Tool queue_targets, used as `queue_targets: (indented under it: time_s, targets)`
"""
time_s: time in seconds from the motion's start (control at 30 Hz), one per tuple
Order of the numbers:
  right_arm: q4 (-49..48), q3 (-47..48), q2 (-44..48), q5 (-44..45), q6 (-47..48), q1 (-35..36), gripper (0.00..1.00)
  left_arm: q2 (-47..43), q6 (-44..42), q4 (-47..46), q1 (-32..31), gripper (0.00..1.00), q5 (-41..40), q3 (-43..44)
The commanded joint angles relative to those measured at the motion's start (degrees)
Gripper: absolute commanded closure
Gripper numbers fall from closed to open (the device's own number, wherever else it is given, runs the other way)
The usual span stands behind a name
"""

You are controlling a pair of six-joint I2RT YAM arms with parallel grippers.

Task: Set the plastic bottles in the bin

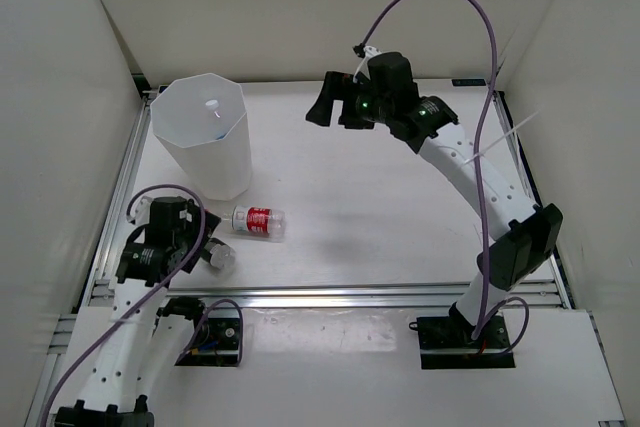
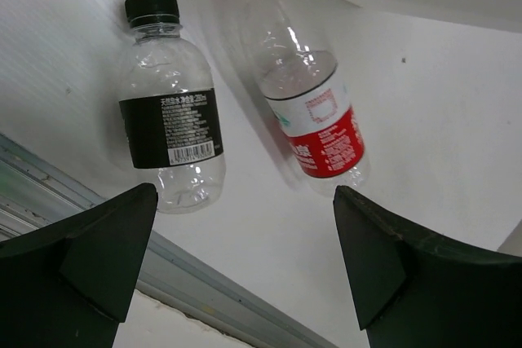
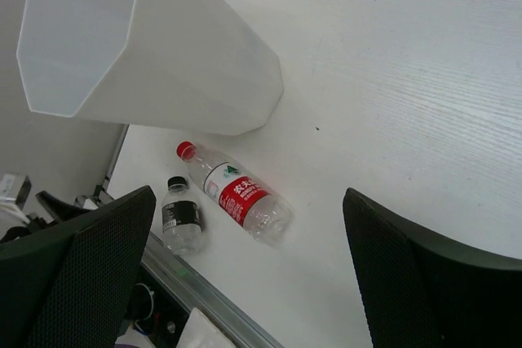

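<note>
- The left end effector (image 2: 245, 193) sits low over the table (image 1: 380, 217), at its near left corner. Its two dark fingers (image 2: 90, 254) are spread wide apart, with nothing between them.
- A short bottle (image 2: 170, 132) with a black cap and a dark label lies on its side just ahead of the left end effector, nearer its left finger. The cap points away from the fingers. In the overhead view the bottle is very close to the fingertips, but I cannot tell whether they touch.
- A metal rail (image 2: 204, 295) at the table's edge runs beside the base of the short bottle.
- The bin (image 1: 205, 137), tall, white and faceted, stands upright beyond the left end effector and well apart from it. Something small with a white top (image 1: 212, 105) shows inside, too small to identify.
- A red-capped bottle (image 1: 258, 222) with a red label lies on its side ahead of the left end effector, nearer its right finger. It is next to the short bottle with a gap between them. It rests on the table just in front of the foot of the bin.
- The right end effector (image 1: 335, 110) is raised high above the far middle of the table. Its fingers (image 3: 81, 283) are spread wide and hold nothing.
- From the right end effector, the bin lies off to the left. Both bottles lie far below and beyond it, well apart from its fingers.
</note>
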State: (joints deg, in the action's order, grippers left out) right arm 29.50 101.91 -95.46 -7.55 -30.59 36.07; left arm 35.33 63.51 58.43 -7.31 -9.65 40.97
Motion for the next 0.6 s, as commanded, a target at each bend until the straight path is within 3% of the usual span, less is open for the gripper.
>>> queue_targets:
  time_s: [0.0,0.33,0.57]
  targets:
    - [1.1,2.7,3.1,-2.4,2.4,-1.9,0.01,2.1,1.0,-3.8,0.1,0.00,-0.3,-3.2]
    - [2.9,4.1,1.9,-7.6,2.3,-7.0,0.01,3.8,4.6,-8.4,1.3,0.00,0.9,-10.6]
    - [2.9,4.1,1.9,-9.7,1.2,-9.4,0.01,8.2,0.0,-12.6,5.6,0.00,2.1,-14.0]
